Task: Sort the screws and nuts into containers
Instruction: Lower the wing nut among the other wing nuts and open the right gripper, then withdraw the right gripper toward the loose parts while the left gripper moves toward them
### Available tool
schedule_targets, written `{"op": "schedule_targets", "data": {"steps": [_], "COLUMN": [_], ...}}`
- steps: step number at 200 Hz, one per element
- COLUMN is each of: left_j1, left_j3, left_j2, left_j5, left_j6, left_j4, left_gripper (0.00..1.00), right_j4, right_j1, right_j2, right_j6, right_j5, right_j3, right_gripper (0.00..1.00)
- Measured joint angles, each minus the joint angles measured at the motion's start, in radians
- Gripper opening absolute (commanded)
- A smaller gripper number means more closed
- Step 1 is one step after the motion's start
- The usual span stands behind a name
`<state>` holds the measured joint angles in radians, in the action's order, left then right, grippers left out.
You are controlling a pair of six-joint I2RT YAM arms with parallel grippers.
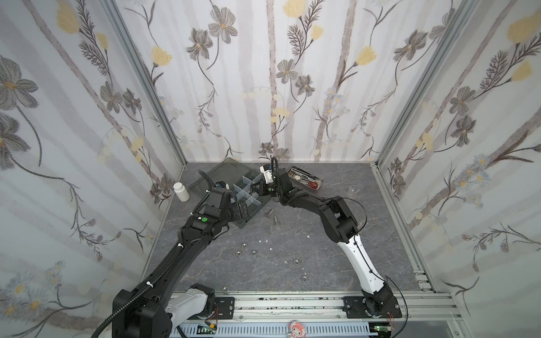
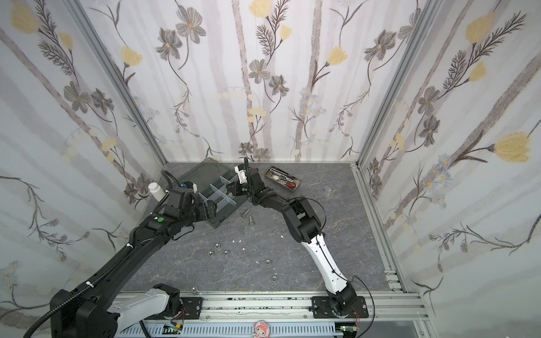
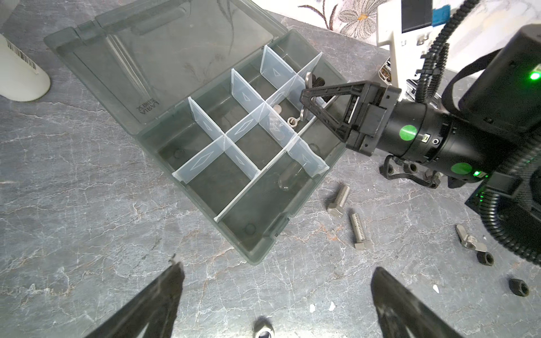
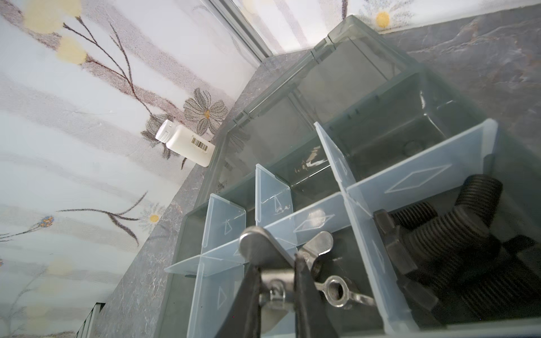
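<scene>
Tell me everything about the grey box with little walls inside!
The box is smoky grey plastic, resting on the table. Its hinged lid lies open behind. Whitish dividers split it into compartments: black bolts in one, two silver wing nuts next door. The right tool hangs over it, shut on a third wing nut.

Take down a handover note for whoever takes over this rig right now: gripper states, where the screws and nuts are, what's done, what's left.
Left gripper: open, empty, hovering over the table beside the organizer box.
Right gripper: shut on a silver wing nut, above a compartment that holds two more wing nuts.
Done: black bolts lie in the neighbouring compartment.
Left: drop the held nut. Two silver bolts lie by the box, silver hex nuts are scattered toward the arm bases, and a loose wing nut and black nuts lie by the right arm.
</scene>
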<state>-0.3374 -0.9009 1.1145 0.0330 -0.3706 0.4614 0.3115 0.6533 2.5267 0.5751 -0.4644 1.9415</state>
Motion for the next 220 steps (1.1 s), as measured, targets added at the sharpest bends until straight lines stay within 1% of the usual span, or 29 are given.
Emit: {"op": "schedule_targets", "data": {"steps": [13,40,66,82,121,143,159,180,201,220], "left_j1": [0.0,0.0,0.0,0.0,0.0,0.0,-0.002,-0.021,-0.045,-0.063], "left_j3": [0.0,0.002,0.004,0.004,0.003,-0.009,-0.027,-0.053,-0.08,-0.107], "left_j2": [-0.005,-0.018,-0.026,-0.033,-0.046,-0.046,-0.039,-0.016,0.002,0.023], "left_j5": [0.0,0.0,0.0,0.0,0.0,0.005,0.008,0.014,0.014,0.015], "left_j6": [0.0,0.0,0.0,0.0,0.001,0.005,0.009,0.02,0.027,0.031], "left_j4": [0.003,0.008,0.016,0.021,0.035,0.053,0.066,0.082,0.094,0.096], "left_gripper": [1.0,1.0,1.0,1.0,1.0,1.0,1.0,1.0,1.0,0.98], "right_j4": [0.002,0.0,0.005,0.006,-0.003,-0.018,-0.017,0.004,0.048,0.073], "right_j1": [0.0,0.0,0.0,-0.001,-0.001,-0.004,-0.007,-0.02,-0.047,-0.072], "right_j2": [0.01,0.023,0.024,0.024,0.017,-0.016,-0.079,-0.198,-0.311,-0.396], "right_j6": [0.0,0.001,0.001,0.0,-0.001,-0.013,-0.019,-0.026,-0.026,-0.017], "right_j5": [0.001,0.022,0.03,0.03,0.043,0.052,0.055,0.059,0.07,0.07], "right_j3": [0.01,0.024,0.035,0.035,0.037,0.016,-0.045,-0.158,-0.257,-0.351], "right_gripper": [0.15,0.31,0.42,0.47,0.49,0.49,0.49,0.5,0.49,0.5]}}
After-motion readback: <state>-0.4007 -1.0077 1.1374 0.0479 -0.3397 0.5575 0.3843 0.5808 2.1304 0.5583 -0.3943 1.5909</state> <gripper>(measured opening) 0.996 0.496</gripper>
